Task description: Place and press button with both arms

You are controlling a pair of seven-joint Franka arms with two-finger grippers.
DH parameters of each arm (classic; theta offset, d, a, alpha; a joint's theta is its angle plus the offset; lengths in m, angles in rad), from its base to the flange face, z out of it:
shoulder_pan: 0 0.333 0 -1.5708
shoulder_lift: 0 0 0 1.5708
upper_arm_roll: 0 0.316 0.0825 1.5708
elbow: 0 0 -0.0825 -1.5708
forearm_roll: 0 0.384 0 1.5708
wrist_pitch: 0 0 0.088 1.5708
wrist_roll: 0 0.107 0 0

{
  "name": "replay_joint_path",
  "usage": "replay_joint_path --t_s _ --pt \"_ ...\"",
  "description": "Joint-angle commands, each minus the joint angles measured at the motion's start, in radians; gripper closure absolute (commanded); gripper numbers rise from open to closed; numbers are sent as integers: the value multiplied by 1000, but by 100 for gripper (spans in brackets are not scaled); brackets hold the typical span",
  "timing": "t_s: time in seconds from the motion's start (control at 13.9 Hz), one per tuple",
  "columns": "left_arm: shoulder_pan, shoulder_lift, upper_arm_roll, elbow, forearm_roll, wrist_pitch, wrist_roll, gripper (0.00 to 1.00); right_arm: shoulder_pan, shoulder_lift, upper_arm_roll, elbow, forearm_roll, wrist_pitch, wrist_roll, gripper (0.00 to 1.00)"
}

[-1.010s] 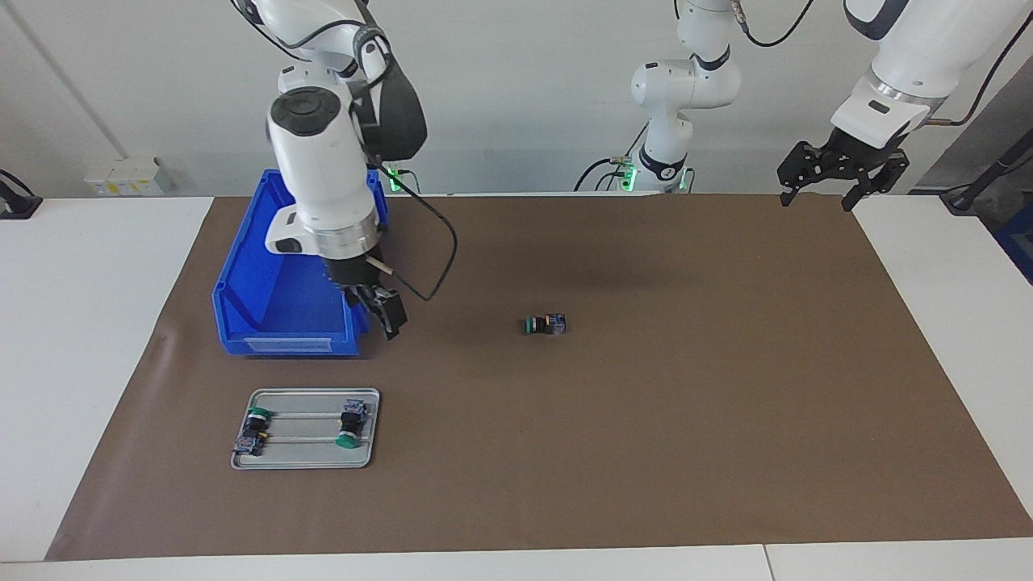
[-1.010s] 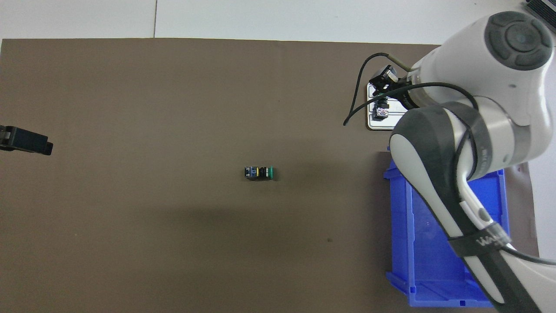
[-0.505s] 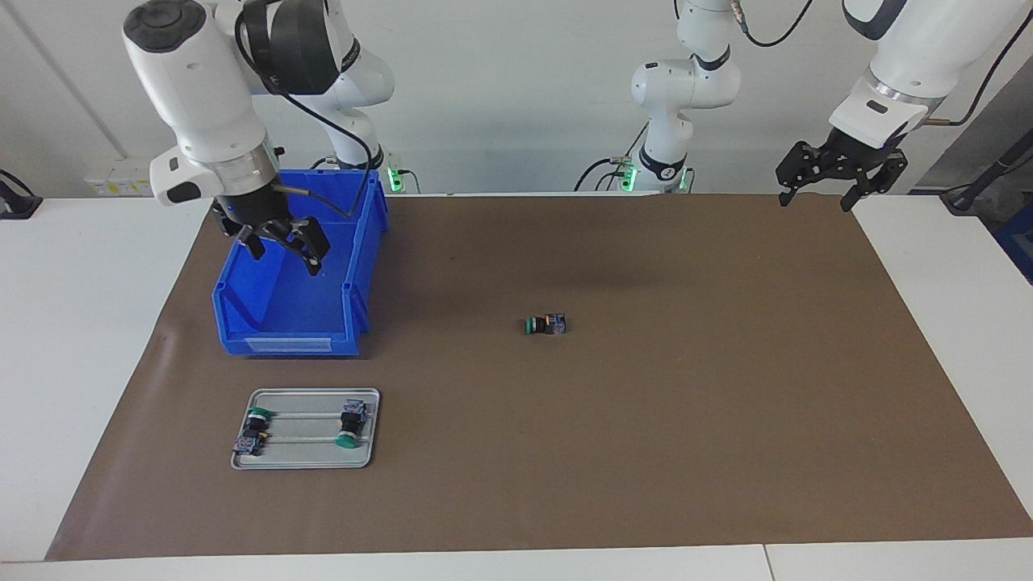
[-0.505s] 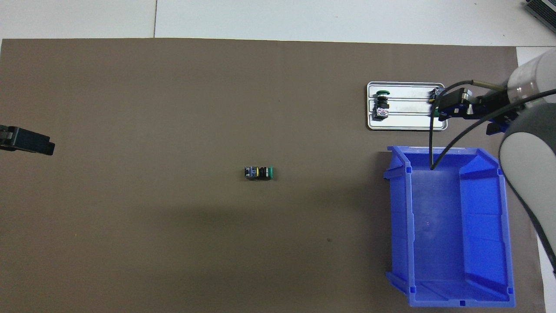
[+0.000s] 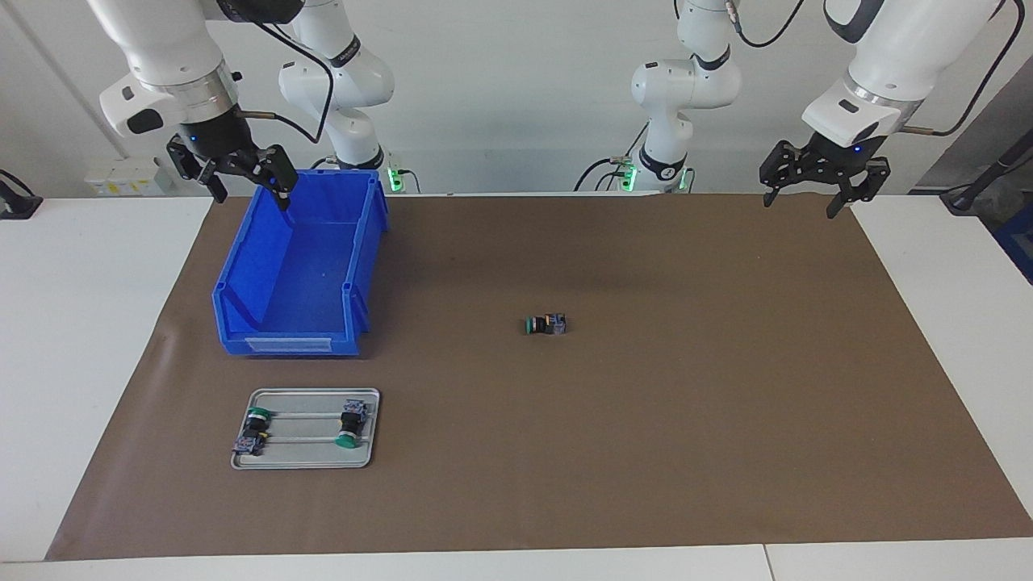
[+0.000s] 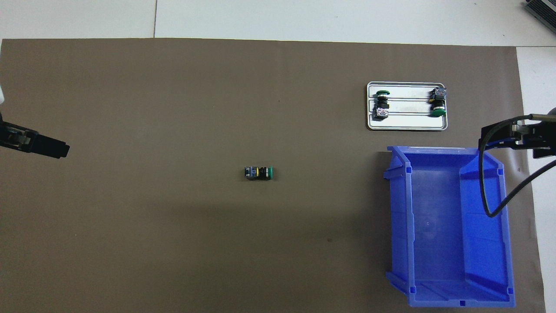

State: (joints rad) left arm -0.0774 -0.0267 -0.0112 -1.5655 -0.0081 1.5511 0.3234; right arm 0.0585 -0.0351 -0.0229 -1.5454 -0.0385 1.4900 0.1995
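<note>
Button (image 5: 545, 324) lying on its side on the brown mat (image 5: 646, 452), roughly mid-surface, green cap turned toward the blue bin (image 5: 294, 266) and contact block toward the left arm's end; touched by nothing. Well apart from the bin, about level with its label wall, and nearer to the robots than the metal tray (image 5: 305, 463) just beside the bin. Two near-identical green-capped switches (image 5: 349, 425) resting on that tray — not the ones in question. Right gripper (image 5: 240, 175) raised over the bin's edge nearest the tray, jaws spread wide, holding nothing. Left gripper (image 5: 809, 183) hanging over the mat's side at the left arm's end, well away from the bin, jaws likewise spread and empty. Judged from this layout: placing seemingly done, with the button out of the bin and set down on open mat, though on its side, not upright. Left to do, by that reading — bringing both arms in to the button, steadying the barrel or block with one pair of jaws, and pushing the green cap with the other. No sign yet of contact, and no telling from here whether the cap has been pressed at all. Bin itself apparently empty as seen from overhead.
</note>
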Motion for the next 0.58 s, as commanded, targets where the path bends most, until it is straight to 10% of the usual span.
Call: replay_joint_path --t_s 0.0,0.5 --pt "1 -48 -47 -97 -24 93 92 0 4 -16 4 -35 -11 16 -31 0" --pt "1 -49 -167 -192 -182 289 333 0 40 -11 -85 -38 5 18 -57 0"
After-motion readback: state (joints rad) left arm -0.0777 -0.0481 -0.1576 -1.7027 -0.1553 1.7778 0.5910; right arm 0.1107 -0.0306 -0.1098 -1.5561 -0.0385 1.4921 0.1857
